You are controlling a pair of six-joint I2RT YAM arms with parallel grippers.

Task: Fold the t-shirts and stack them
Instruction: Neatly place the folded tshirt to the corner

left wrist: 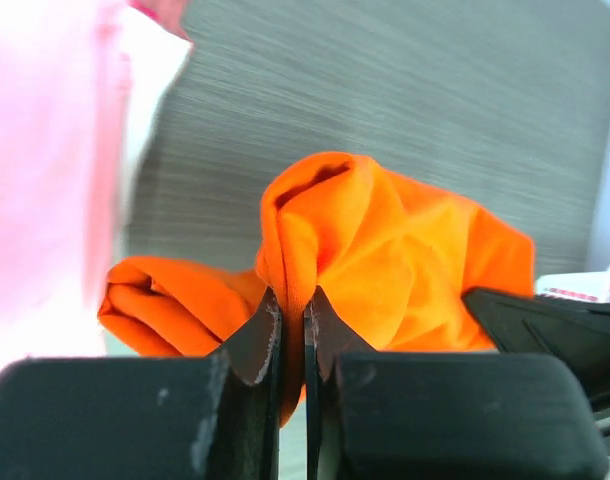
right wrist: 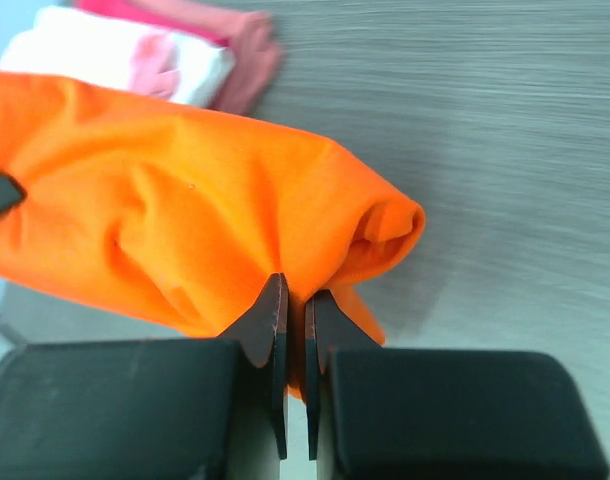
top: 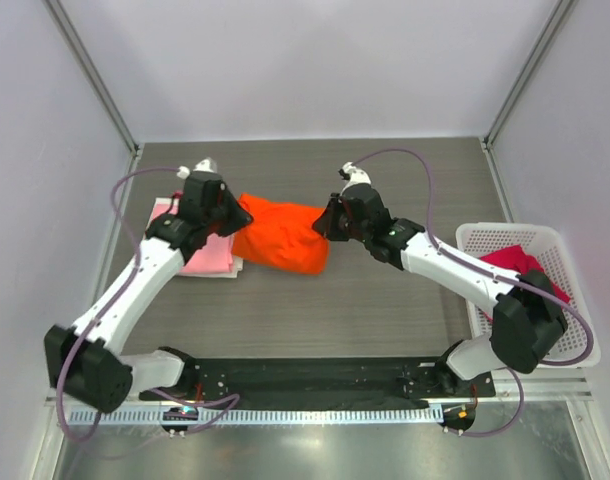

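Left pincer [left wrist: 293,330] is closed tight on a fold of the orange tee [left wrist: 385,260]. Right pincer [right wrist: 295,320] pinches the same tee at its opposite end. Between them the orange tee stretches, bunched, across the middle of the surface [top: 335,310]. Its left end is just beside a folded pile topped by a pink tee [top: 210,255]. Well to the right, a basket [top: 485,238] holds a red tee [top: 515,265].
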